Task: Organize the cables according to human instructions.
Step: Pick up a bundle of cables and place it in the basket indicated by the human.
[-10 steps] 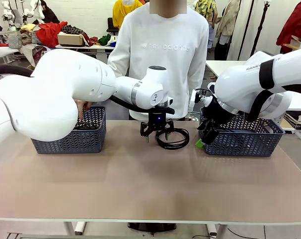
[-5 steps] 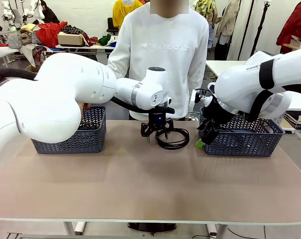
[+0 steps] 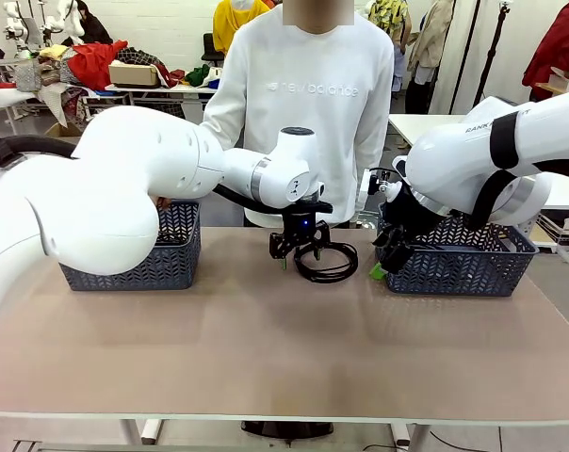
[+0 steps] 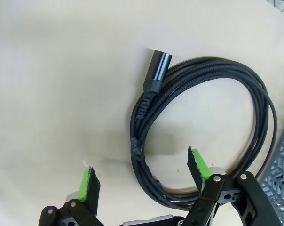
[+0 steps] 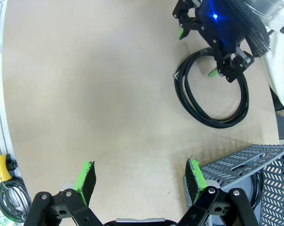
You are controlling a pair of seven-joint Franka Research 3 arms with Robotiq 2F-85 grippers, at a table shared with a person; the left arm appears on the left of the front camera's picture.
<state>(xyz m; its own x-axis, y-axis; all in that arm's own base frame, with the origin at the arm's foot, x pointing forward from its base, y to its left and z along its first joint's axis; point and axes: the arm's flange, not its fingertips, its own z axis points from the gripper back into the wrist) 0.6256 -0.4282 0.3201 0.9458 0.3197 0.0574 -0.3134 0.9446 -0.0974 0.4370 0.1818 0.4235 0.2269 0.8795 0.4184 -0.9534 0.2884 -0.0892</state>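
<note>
1. Between the green fingers (image 4: 197,165) of the left gripper (image 3: 301,257), which stood spread apart and gripped nothing, one side of a coiled black cable (image 4: 198,122) lay flat on the tan bench (image 3: 266,348); the wrist view showed the strand passing through the gap with its cylindrical plug (image 4: 157,69) pointing away.
2. Compared with the frames before, the left gripper had shifted slightly toward the coil and sat a little lower over its near edge, while the white left arm's bulky elbow had drifted rightward across the front view.
3. The right gripper (image 5: 140,176) also stood released, hanging well above bare bench beside the corner of the right basket (image 3: 463,264); it had not moved since the earlier frames.
4. From the right wrist view, the cable ring (image 5: 212,89) lay beyond, with the other gripper over it.
5. Another dark cable (image 5: 257,181) showed inside the right basket.
6. The left basket (image 3: 134,264) stood at the bench's other end, where the person's (image 3: 303,104) hand (image 3: 162,201) rested at its rim, as before.
</note>
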